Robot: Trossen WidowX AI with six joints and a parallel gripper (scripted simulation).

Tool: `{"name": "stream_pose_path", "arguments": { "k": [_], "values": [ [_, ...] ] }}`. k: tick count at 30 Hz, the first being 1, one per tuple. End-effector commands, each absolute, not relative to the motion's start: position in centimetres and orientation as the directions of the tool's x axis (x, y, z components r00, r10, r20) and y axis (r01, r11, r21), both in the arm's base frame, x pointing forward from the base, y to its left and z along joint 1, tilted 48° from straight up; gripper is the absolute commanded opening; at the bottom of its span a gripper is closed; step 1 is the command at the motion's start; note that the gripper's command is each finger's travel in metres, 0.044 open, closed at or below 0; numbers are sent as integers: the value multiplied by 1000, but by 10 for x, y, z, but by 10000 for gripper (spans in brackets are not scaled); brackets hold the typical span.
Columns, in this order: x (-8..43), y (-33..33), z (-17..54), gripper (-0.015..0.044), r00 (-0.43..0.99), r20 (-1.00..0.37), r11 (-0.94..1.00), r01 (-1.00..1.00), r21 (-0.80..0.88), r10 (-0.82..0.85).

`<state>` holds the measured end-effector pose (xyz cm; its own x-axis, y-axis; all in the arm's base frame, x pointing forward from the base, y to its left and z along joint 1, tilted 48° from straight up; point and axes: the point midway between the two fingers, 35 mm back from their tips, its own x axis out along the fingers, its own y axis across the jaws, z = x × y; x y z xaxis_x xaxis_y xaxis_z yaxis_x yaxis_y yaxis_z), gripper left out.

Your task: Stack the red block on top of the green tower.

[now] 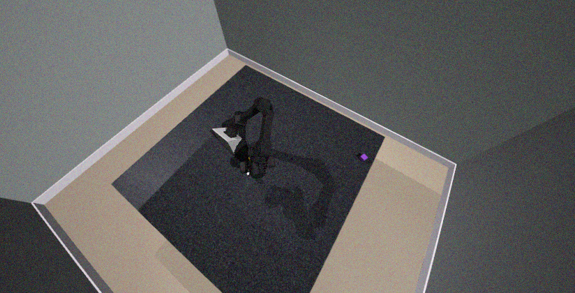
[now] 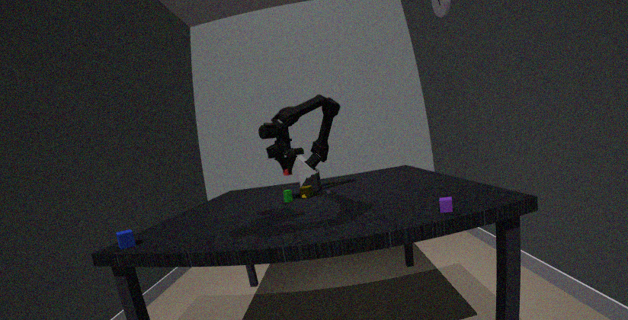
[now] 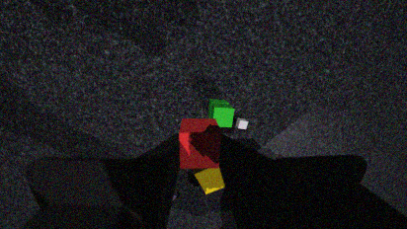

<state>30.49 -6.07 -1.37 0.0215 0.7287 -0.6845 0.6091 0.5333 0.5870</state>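
The red block [image 2: 286,171] [image 3: 200,155] is held between the fingertips of my gripper [image 2: 286,174] [image 3: 199,138], which is shut on it, well above the table. The green tower [image 2: 287,195] [image 3: 223,116] stands upright on the table, below the red block in the exterior view. In the wrist view its top shows just beyond the upper right corner of the red block. The arm hides the tower and the red block in the top view.
A yellow block [image 2: 305,191] [image 3: 209,180] stands beside the tower, near the arm's base. A small white cube [image 3: 242,123] [image 1: 248,173] lies close to the tower. A purple block [image 1: 363,157] [image 2: 445,204] and a blue block [image 2: 125,238] lie far off near the table's edges.
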Motion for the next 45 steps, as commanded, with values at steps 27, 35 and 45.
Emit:
{"name": "stream_pose_path", "arguments": {
  "k": [27,35,45],
  "values": [
    [277,-25,-80,0,9,-675,531,608,589,738],
    [277,-25,-80,0,9,-675,531,608,589,738],
    [277,-25,-80,0,9,-675,531,608,589,738]
  ]
}}
